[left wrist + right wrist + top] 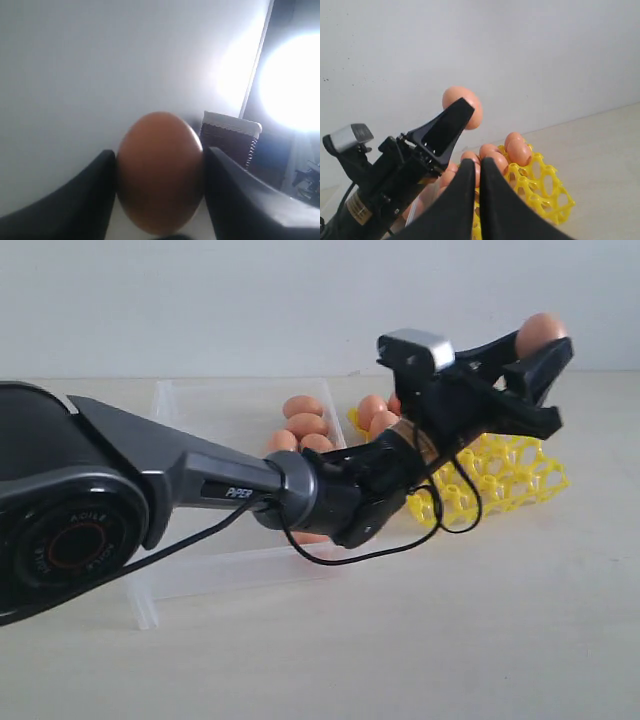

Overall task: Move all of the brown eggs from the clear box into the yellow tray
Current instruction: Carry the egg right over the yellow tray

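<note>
My left gripper [535, 348] is raised high over the yellow tray [510, 475] and is shut on a brown egg [543, 328]. The left wrist view shows that egg [160, 172] squeezed between both dark fingers [90, 200]. Several brown eggs [305, 422] lie in the clear box [200, 405], and a few more [375, 412] sit at the tray's near-box end. My right gripper [479, 167] is shut and empty, seen only in its wrist view, with the tray [545, 185], its eggs [517, 147] and the lifted egg [465, 102] beyond it.
The left arm [150, 480] stretches across the box from the left, with a black cable [440, 515] looping below its wrist. A pale tabletop [400, 640] surrounds box and tray. A white wall [250, 300] stands behind.
</note>
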`<state>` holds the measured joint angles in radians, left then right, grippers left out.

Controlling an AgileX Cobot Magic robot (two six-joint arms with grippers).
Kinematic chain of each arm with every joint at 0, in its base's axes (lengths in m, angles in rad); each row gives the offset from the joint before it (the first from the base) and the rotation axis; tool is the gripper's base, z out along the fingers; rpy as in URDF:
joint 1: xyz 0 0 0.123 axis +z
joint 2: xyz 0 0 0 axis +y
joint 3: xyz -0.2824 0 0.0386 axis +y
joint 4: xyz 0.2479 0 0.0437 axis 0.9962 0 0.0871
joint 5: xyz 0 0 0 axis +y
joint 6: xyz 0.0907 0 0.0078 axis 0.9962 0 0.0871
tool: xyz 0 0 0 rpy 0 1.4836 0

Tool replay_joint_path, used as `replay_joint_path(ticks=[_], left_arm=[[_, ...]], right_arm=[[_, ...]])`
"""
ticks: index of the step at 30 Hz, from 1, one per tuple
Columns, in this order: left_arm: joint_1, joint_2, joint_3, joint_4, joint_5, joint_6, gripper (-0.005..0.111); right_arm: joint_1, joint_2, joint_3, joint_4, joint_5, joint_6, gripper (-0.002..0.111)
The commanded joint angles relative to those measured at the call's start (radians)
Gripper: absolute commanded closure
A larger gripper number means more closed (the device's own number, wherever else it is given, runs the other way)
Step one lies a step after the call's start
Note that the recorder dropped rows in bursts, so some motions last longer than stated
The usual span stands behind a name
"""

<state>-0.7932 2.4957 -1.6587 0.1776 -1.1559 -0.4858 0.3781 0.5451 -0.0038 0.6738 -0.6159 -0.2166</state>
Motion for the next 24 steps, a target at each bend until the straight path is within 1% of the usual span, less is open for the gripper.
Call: replay_joint_path(ticks=[1,2,4,6,7,13,17,22,24], left_arm=[[0.092,0.032,0.019,0.190,-0.065,-0.135,0.103],[0.116,0.032,0.019,0.313,-0.065,-0.122,0.103],[0.154,0.032,0.019,0.492,-0.065,-0.091,0.103],[0.188,0.032,0.017,0.620,-0.065,-0.076,0.103],[0.203,0.032,0.017,0.649,-0.065,-0.076,0.103],[0.260,0.040,0.017,0.650,-0.065,-0.112,0.103],[0.283,0.046,0.017,0.657,-0.065,-0.112,0.103],[0.288,0.065,0.001,0.657,-0.062,-0.145,0.103],[0.278,0.078,-0.010,0.659,-0.028,-0.182,0.103]], right_arm=[[0.000,0.003,0.004,-0.002,-0.001,-0.002,0.109],[0.000,0.003,0.004,-0.002,-0.001,-0.002,0.109],[0.000,0.003,0.004,-0.002,-0.001,-0.002,0.109],[0.000,0.003,0.004,-0.002,-0.001,-0.002,0.109],[0.000,0.003,0.004,-0.002,-0.001,-0.002,0.109],[0.000,0.003,0.004,-0.002,-0.001,-0.002,0.109],[0.000,0.003,0.004,-0.002,-0.001,-0.002,0.109],[0.000,0.003,0.004,-0.002,-0.001,-0.002,0.109],[0.000,0.003,0.004,-0.002,-0.001,-0.002,0.109]])
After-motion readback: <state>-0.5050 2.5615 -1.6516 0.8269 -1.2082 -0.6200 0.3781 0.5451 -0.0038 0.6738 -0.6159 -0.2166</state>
